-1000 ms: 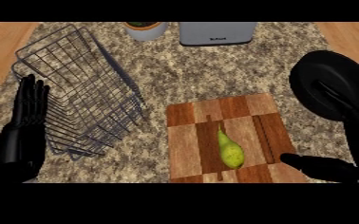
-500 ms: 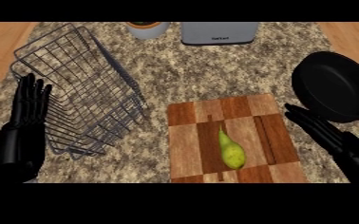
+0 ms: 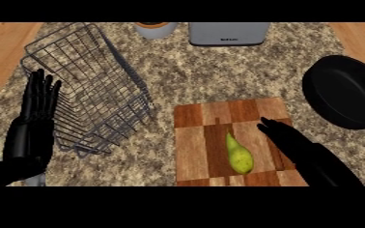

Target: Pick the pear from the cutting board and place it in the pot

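Observation:
A yellow-green pear (image 3: 239,155) lies on the wooden cutting board (image 3: 206,121), near its front edge, stem pointing away from me. My right hand (image 3: 299,147) is open over the board's right part, fingers straight, just right of the pear and apart from it. The black pot (image 3: 340,91) sits at the right edge of the counter, partly cut off by the view. At the left edge my left hand (image 3: 35,111) rests open, fingers up, beside the wire basket.
A wire dish basket (image 3: 92,87) stands on the left half of the speckled counter. At the back are a grey toaster-like appliance (image 3: 228,33) and a small round container (image 3: 155,28).
My right hand has moved left from beside the pot onto the cutting board, ending close to the pear. The left hand and the pear have stayed put.

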